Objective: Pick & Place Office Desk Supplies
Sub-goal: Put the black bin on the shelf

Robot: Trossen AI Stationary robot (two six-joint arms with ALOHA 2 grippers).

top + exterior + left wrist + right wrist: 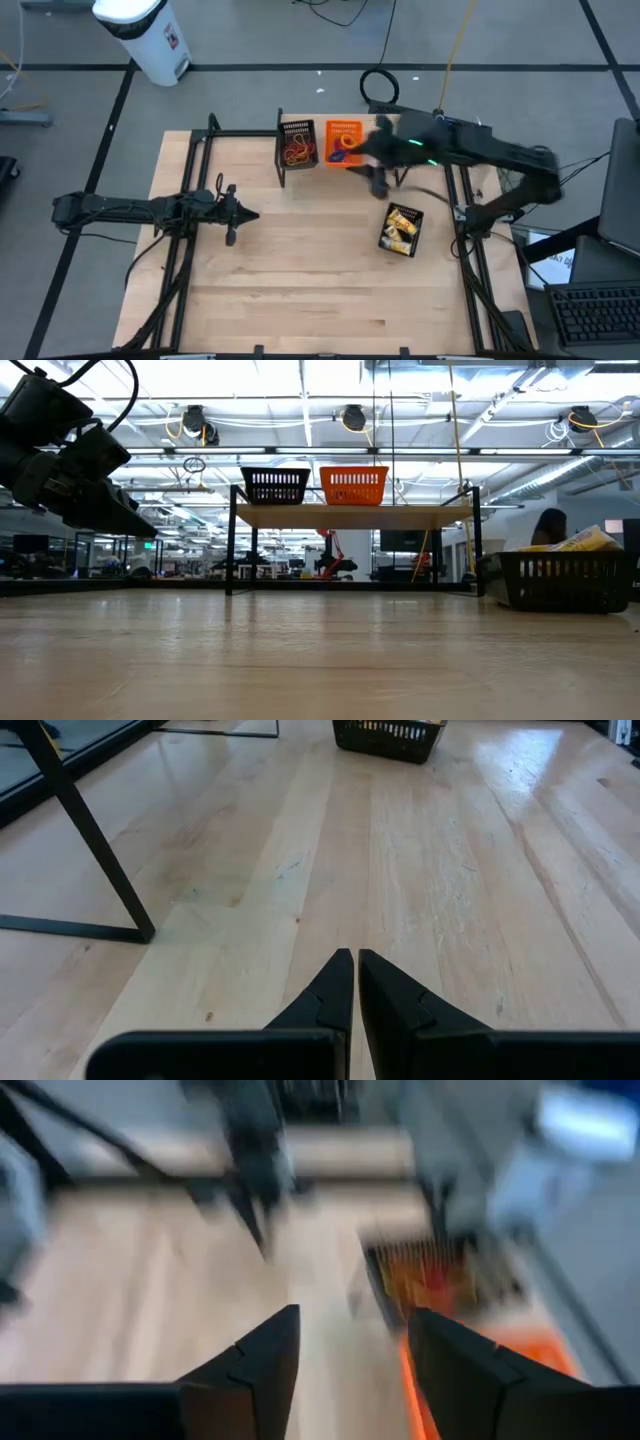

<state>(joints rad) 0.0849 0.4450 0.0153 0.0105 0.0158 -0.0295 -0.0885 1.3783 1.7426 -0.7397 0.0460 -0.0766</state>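
Observation:
In the high view, red and orange rubber bands (297, 152) lie in a black mesh tray (297, 128) on the raised shelf at the table's far edge. Small rings (345, 150) lie in the orange tray (343, 128) beside it. Yellow oblong pieces (402, 227) fill a second black mesh tray (387, 240), which stands on the table's right half. My right gripper (378, 183) (350, 1315) is open and empty, hanging near the orange tray's near right corner. My left gripper (245, 213) (355, 955) is shut and empty over the table's left half.
The black shelf frame (230, 133) spans only part of the far edge, and one of its legs (95, 850) stands close to my left gripper. In the low view both shelf trays (275, 485) (353, 485) sit high and the table tray (565, 578) sits at right. Bare wood lies across the near half.

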